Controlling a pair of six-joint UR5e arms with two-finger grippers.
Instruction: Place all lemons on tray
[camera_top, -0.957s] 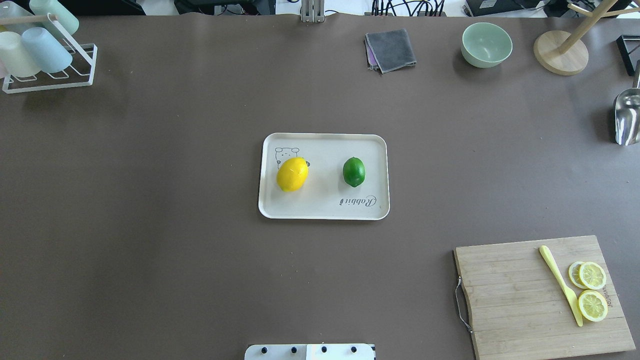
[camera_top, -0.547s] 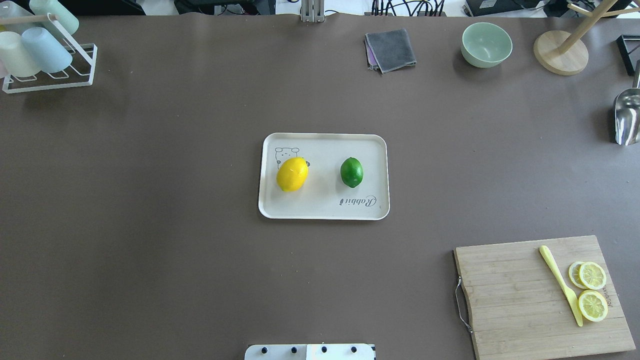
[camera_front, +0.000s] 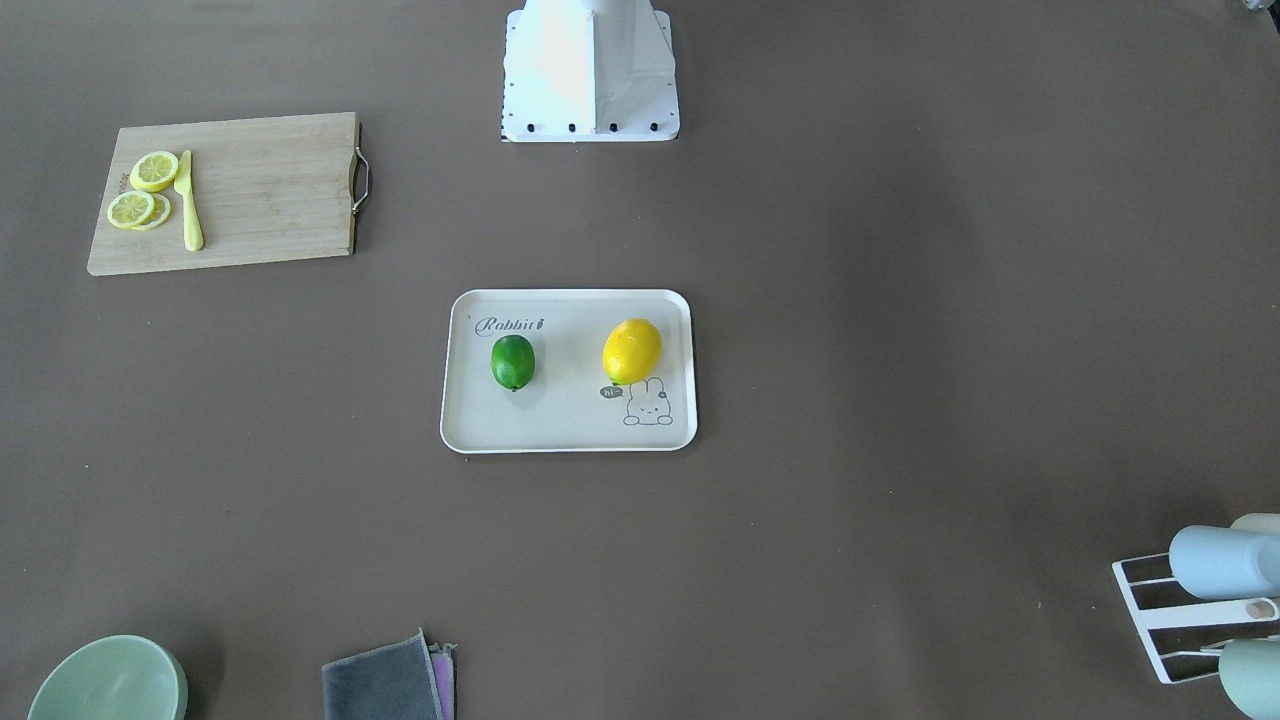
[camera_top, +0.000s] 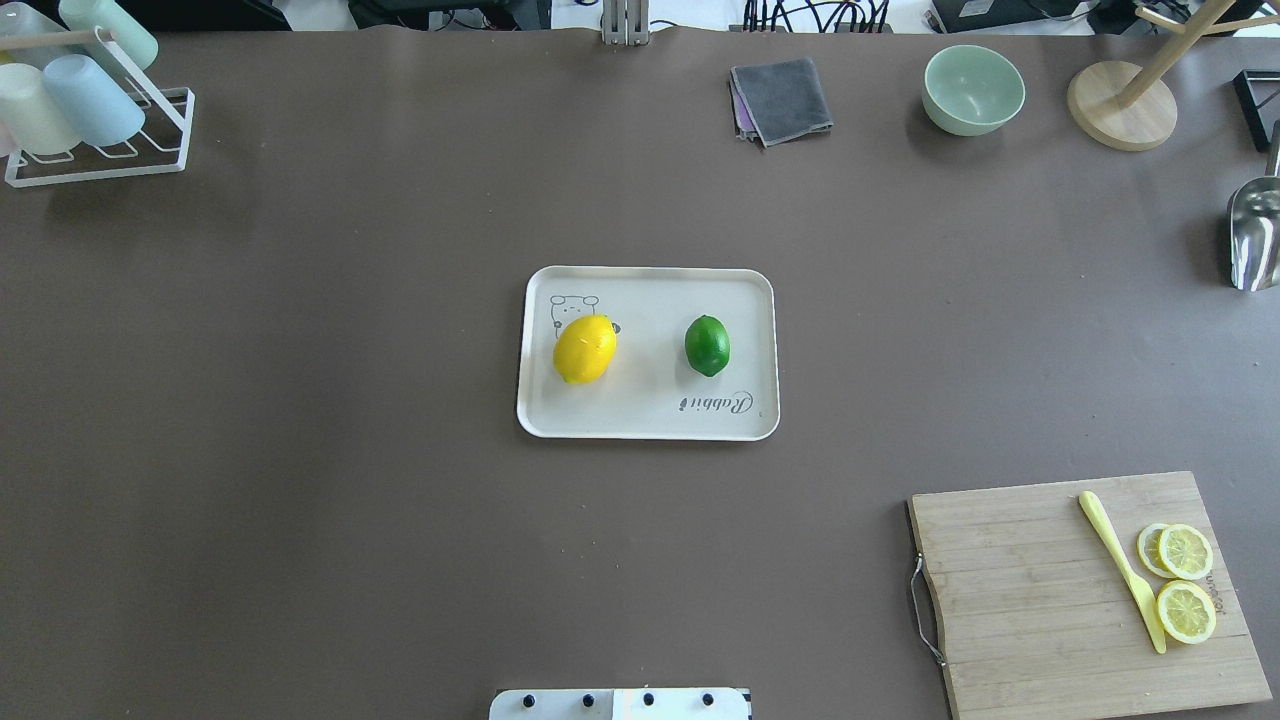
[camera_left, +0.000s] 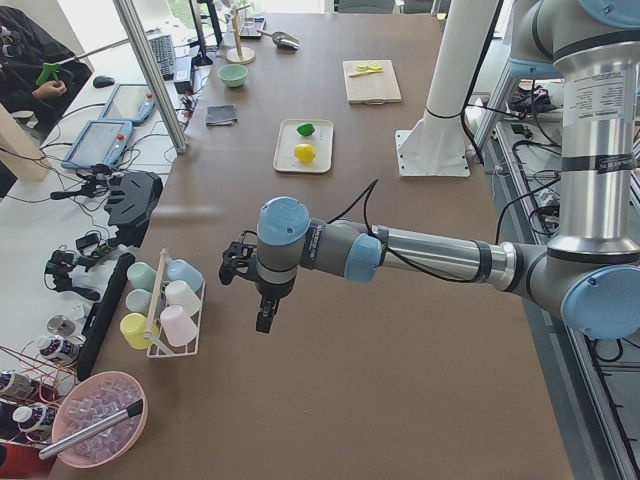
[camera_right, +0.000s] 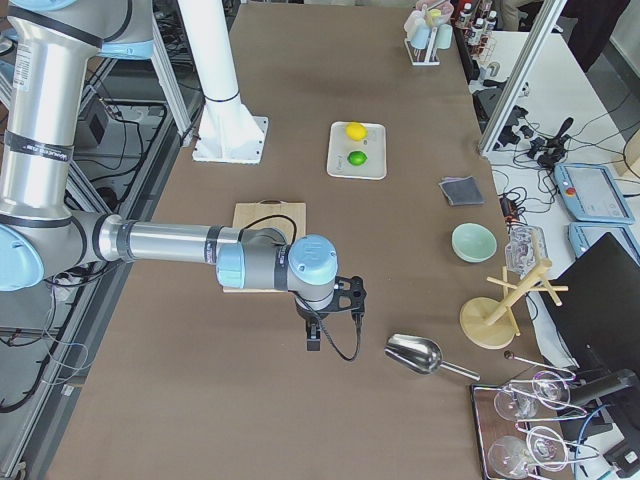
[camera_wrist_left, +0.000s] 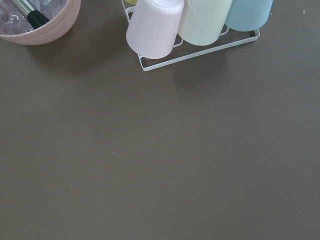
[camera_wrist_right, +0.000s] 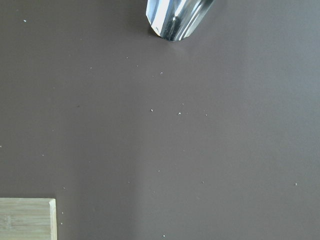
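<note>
- Front-facing view: the tray (camera_front: 570, 425) lay mid-table, in front of the robot's white base (camera_front: 590, 70). The yellow lemon (camera_front: 632, 350) sat on it just above the bunny drawing. The green lemon (camera_front: 512, 361) sat on it under the "Rabbit" script. The two lemons lay apart, with nothing over or against them.
- Same view, well away from the tray: a wooden cutting board (camera_front: 260, 190) carried lemon slices (camera_front: 155, 170) and a yellow knife (camera_front: 187, 205). A green bowl (camera_front: 105, 685), a grey cloth (camera_front: 380, 688) and a white cup rack (camera_front: 1150, 610) sat along the edges.
- Overhead view: both lemons rested inside the tray's rim. A metal scoop (camera_top: 1255, 235) and a wooden stand (camera_top: 1120, 105) sat at the far right. No arm reached over the tray.
- Left side view: the left gripper (camera_left: 263, 320) hung above bare table beside the cup rack, well away from the tray. It held nothing, but I could not tell how far open it was.
- Right side view: the right gripper (camera_right: 314, 342) hung between the cutting board and the scoop. Its opening could not be judged either.
- Left wrist view: upturned cups in the rack and the rim of a pink bowl (camera_wrist_left: 35, 25).
- Right wrist view: the scoop's tip, a corner of the board and brown tabletop.
</note>
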